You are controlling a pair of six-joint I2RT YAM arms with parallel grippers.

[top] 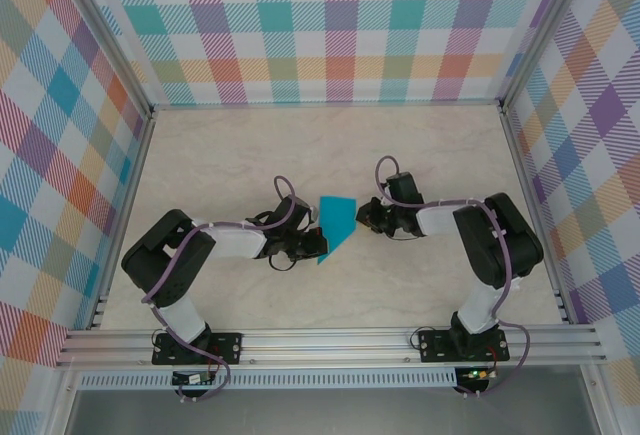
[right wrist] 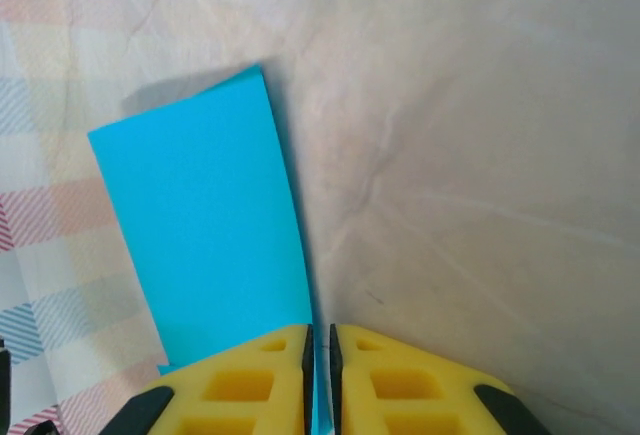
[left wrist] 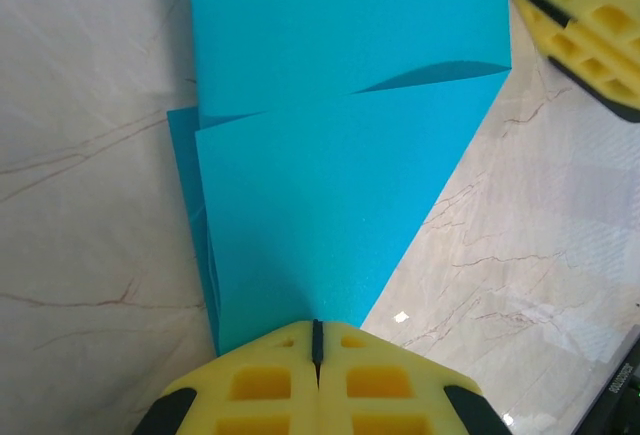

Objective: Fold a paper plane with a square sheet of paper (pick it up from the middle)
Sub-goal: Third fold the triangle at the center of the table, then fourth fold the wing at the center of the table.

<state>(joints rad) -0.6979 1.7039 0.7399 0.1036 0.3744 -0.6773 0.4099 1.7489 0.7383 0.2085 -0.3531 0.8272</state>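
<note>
Between my two claws: the square sheet of paper (top: pixel 337 223) lay on the table (top: pixel 450 155), partly folded, its broad end toward 12 o'clock and tapering to a point toward 7 o'clock
Left claw (top: pixel 308 243): sat at the sheet's 8 o'clock; seen from its wrist, my pads (left wrist: pixel 260 385) were pressed flat together over the narrow end of the sheet (left wrist: pixel 340 155), so I held the paper there
Right claw (top: pixel 367 217): sat at the sheet's 3 o'clock; my pads (right wrist: pixel 250 385) stood a thin slit apart with the sheet's (right wrist: pixel 200 235) edge running into the slit, and I saw no firm bite on it
Folds: the upper flap (left wrist: pixel 330 245) bulged along its crease toward 1 o'clock in the left wrist view, and the lower layers (left wrist: pixel 185 185) fanned out at 9 o'clock instead of stacking flush
Risk, swing: with only one end pinched, I judged the free end could sag or pivot round my left claw
Risk, spring-back: the unpressed crease looked likely to lift open, which would skew the next fold
Risk, tear: had both claws bitten and drawn apart toward 3 and 9 o'clock, thin paper might rip
</note>
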